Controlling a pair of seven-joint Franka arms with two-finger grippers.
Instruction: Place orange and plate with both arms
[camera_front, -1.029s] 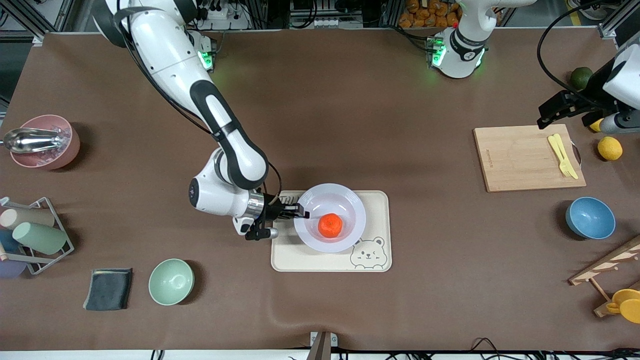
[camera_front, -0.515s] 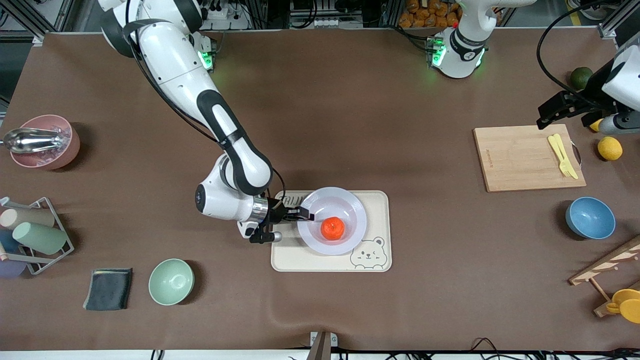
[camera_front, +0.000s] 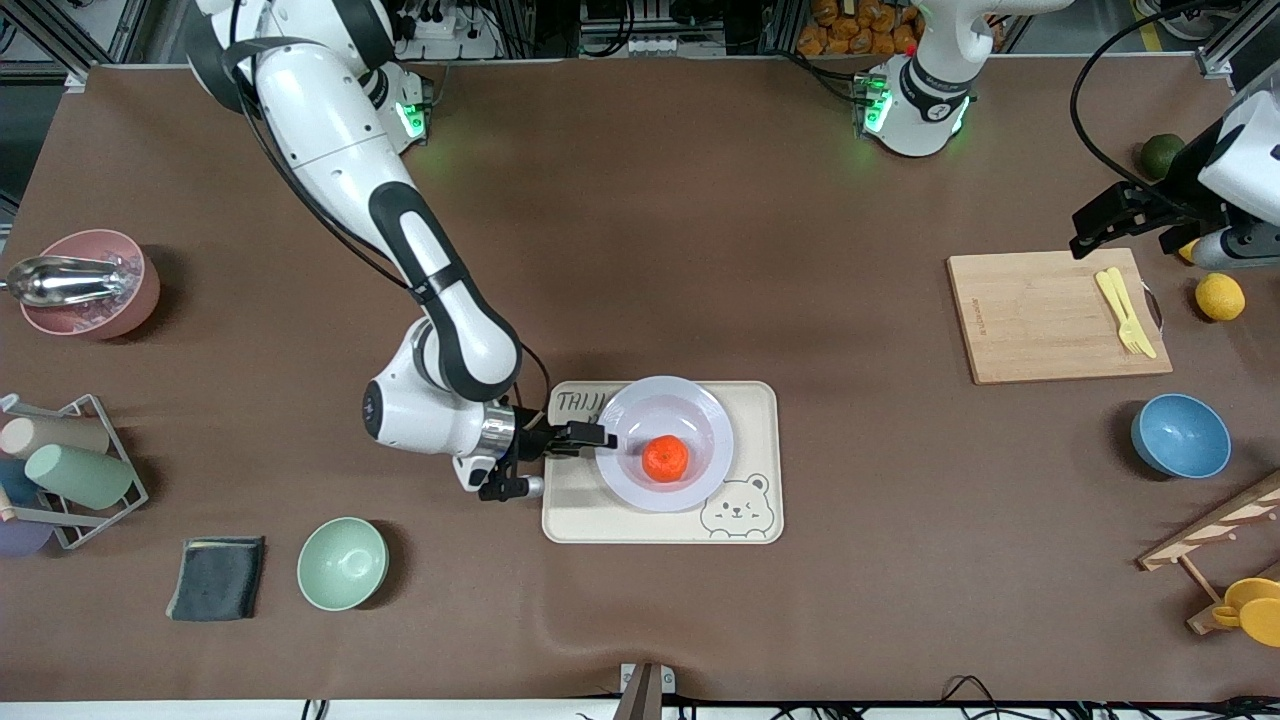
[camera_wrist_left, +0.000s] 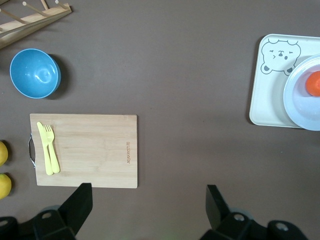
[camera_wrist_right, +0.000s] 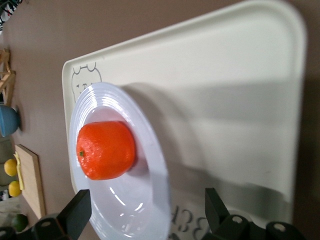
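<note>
In the sunken centre of the plate sits the orange, and the plate rests on a cream tray with a bear drawing at mid-counter. The right gripper is just beside the plate's rim, jaws released, grasping nothing. The left gripper waits over the wooden cutting board, jaws spread and empty.

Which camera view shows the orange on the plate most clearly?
The right wrist view: the orange appears large and whole, resting in the plate. The front view shows it whole but small; the left wrist view shows only part of it at the picture's edge.
</note>
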